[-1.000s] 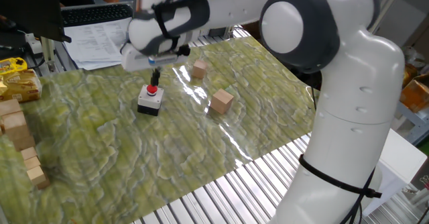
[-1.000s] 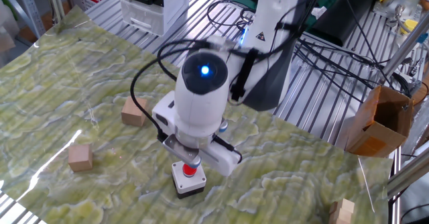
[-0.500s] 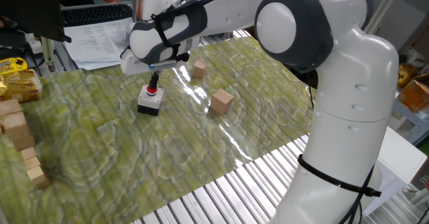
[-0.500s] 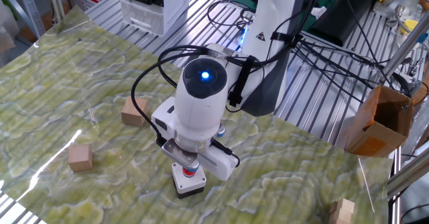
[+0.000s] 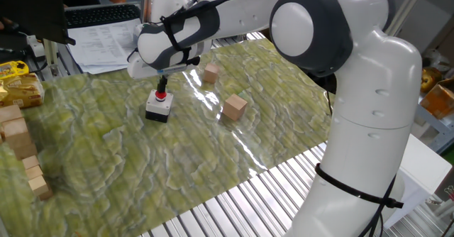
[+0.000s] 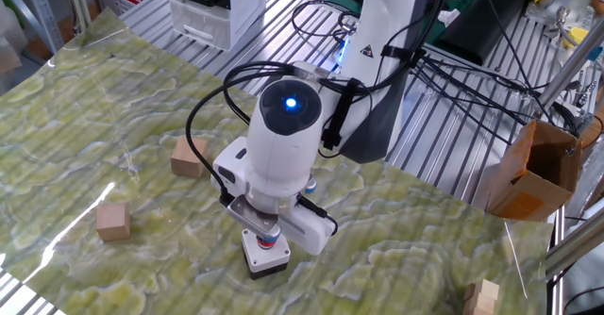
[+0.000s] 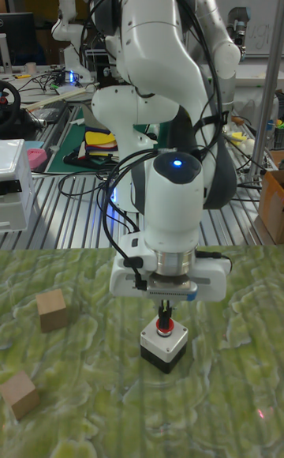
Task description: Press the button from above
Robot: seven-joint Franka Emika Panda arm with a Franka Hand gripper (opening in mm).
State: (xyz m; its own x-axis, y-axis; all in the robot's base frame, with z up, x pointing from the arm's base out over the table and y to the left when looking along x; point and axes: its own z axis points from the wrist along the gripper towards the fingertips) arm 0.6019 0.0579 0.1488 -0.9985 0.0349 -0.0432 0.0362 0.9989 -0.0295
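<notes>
The button (image 7: 164, 327) is small, round and red, on top of a little square box (image 7: 164, 347) with a light grey top and black base, standing on the green patterned mat. My gripper (image 7: 165, 317) points straight down, its two thin fingers shut together with the tips resting on the red cap. One fixed view shows the same: the fingertips (image 5: 162, 88) meet the button (image 5: 162, 96) on its box (image 5: 158, 109). In the other fixed view the gripper's body hides most of the red cap, and only its rim and the box (image 6: 266, 254) show below it.
Two wooden cubes (image 5: 211, 72) (image 5: 235, 107) lie right of the box. More wooden blocks (image 5: 21, 148) are stacked at the mat's left edge. A cardboard box (image 6: 533, 169) and cables sit beyond the mat. The mat ends at a slatted metal table edge (image 5: 234, 201).
The gripper came down from just above the red cap onto it between one second and half a second ago. Since then nothing has moved.
</notes>
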